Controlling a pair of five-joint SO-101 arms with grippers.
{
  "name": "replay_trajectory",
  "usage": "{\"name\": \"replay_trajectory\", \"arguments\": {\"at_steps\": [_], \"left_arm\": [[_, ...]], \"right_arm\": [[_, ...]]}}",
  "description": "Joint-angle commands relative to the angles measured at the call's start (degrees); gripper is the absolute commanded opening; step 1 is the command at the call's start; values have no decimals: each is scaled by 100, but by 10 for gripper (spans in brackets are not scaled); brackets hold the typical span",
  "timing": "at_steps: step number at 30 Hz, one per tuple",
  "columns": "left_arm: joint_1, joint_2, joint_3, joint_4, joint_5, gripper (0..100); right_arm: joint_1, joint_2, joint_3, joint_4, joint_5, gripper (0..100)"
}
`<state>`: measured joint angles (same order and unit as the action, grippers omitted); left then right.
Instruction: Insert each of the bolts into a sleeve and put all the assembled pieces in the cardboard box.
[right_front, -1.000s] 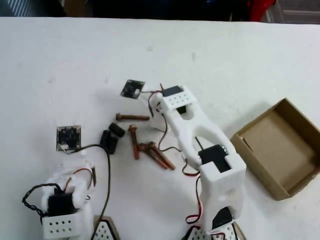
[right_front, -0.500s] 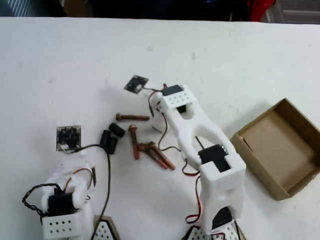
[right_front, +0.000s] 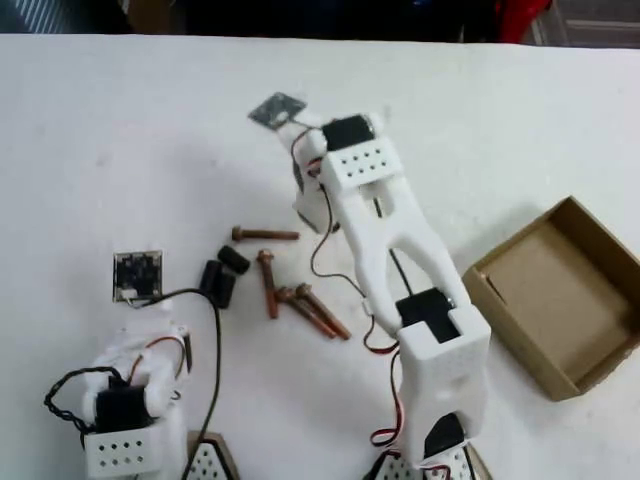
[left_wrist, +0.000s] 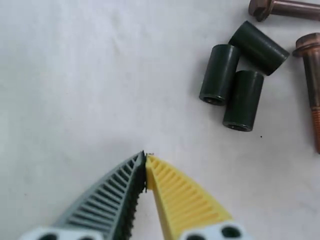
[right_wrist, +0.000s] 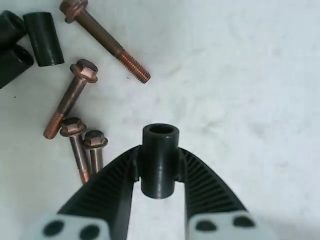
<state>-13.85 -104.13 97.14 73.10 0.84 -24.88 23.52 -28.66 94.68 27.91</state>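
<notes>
**Sleeve** (right_wrist: 160, 164) — black, short tube, clamped at mid-barrel in your right gripper (right_wrist: 159, 155), with the open bore clear of the pads. Likely rigid, light and smooth-walled, so it may twist under a loose pinch.

**Sleeves** (left_wrist: 243, 100): three more, clustered near your left gripper (left_wrist: 145, 157), whose jaws are closed on nothing.

**Bolts** (right_wrist: 105, 41) — four, loose, stiff metal. Take each by the shank near the head.

**Cardboard box** (right_front: 560, 285): well apart, no pieces inside.

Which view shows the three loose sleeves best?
Left wrist view: all three loose sleeves lie whole and close, with two bores visible. The right wrist view catches them at its edge, cropped. The high view gives small dark shapes, hard to count.
</notes>
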Motion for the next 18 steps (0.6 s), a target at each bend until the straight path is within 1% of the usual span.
{"name": "replay_trajectory", "arguments": {"at_steps": [1,5,8,18], "left_arm": [[-40,-31,-9,-299,-62,22],[-40,-31,-9,-299,-62,22],[-40,-31,-9,-290,-62,23],[-22,-31,-9,-246,-62,23]], "right_arm": [[-22,-198,-1020,646,-44,17],[13,-725,-1090,664,-44,17],[40,-1297,-853,664,-44,17],[57,-3609,1002,505,-53,17]]}}
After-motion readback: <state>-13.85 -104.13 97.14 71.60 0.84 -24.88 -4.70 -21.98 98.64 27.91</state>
